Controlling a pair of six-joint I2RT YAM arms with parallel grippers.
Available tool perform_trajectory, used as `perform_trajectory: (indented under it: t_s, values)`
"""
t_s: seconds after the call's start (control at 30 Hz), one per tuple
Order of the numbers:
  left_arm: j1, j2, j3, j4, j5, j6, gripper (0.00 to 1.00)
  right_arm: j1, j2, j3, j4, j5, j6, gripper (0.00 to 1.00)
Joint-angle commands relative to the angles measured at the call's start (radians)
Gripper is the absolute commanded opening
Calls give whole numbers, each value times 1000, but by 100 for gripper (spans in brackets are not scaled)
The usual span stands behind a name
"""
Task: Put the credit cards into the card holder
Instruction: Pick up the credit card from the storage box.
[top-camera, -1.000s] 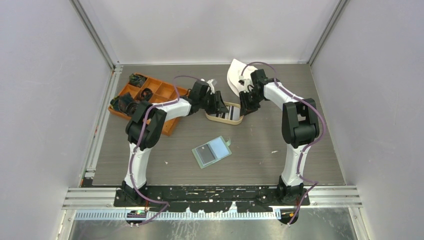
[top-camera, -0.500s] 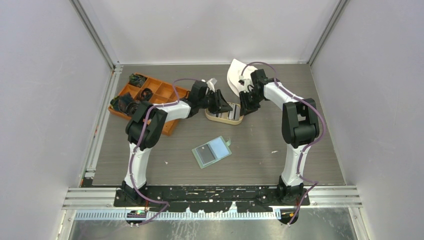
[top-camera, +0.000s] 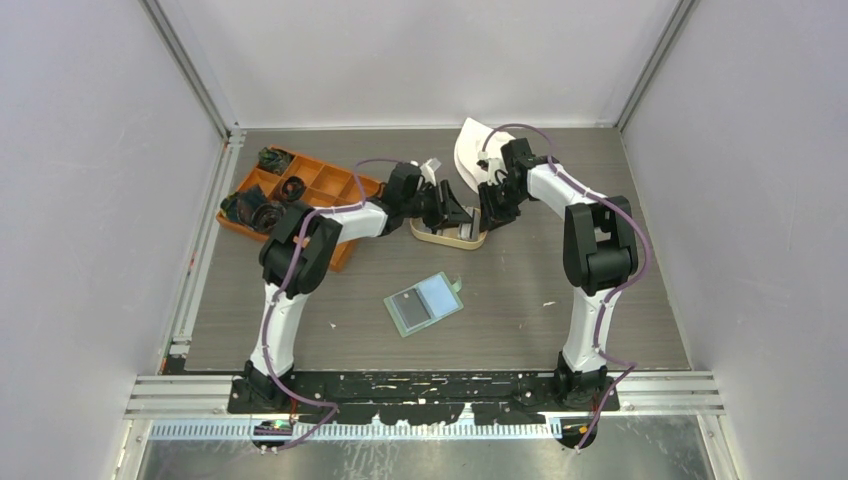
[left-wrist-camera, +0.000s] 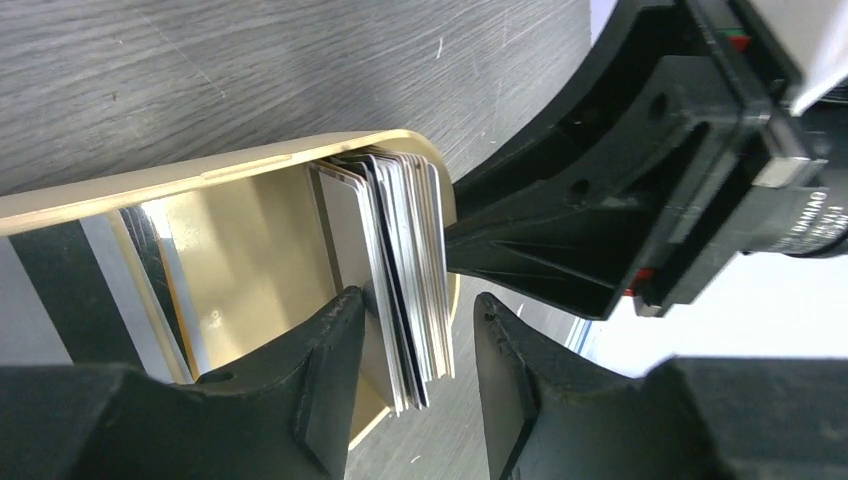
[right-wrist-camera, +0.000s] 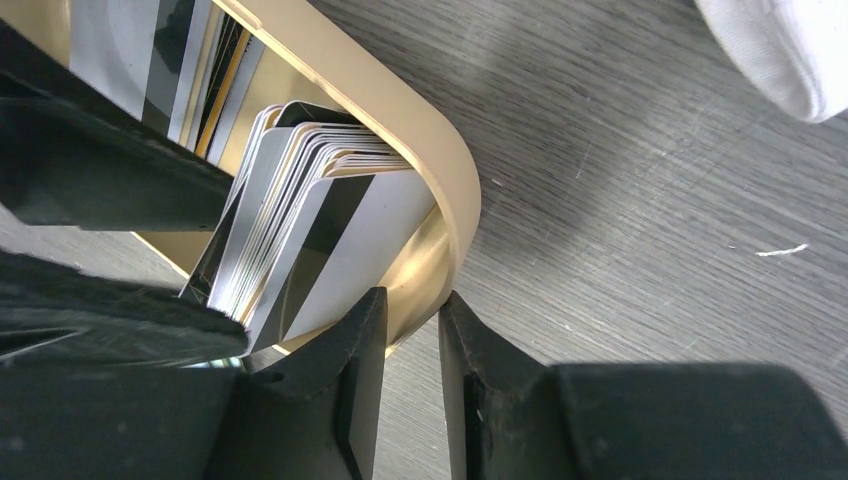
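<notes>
Jaws, top view: left gripper has moved in over the tray; right gripper sits at its right rim; card holder lies open, well apart from the tray, toward the bases. Left wrist: jaws spread astride the upright credit cards, not pinching. Right wrist: jaws straddle the tray wall. We judge the grasp imminent.

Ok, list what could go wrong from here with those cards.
1. The left gripper straddles the whole stack of credit cards, so it may lift several at once, and they could fan out or drop.
2. The right gripper straddles the tan tray's rim right beside that stack, so the two grippers could collide.
3. The card holder lies open and unheld, so it may slide during insertion.
</notes>
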Motion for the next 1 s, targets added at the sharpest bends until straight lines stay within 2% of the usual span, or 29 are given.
perform_trajectory:
  t_s: [0.0, 0.3, 0.97]
  values:
    - [-17, 29, 62, -27, 35, 13, 46, 10, 0, 42, 5, -38, 15, 32]
    - [-22, 35, 99, -125, 2, 62, 48, 9, 0, 44, 4, -40, 17, 32]
    - [24, -47, 44, -85, 33, 18, 41, 10, 2, 46, 4, -37, 14, 32]
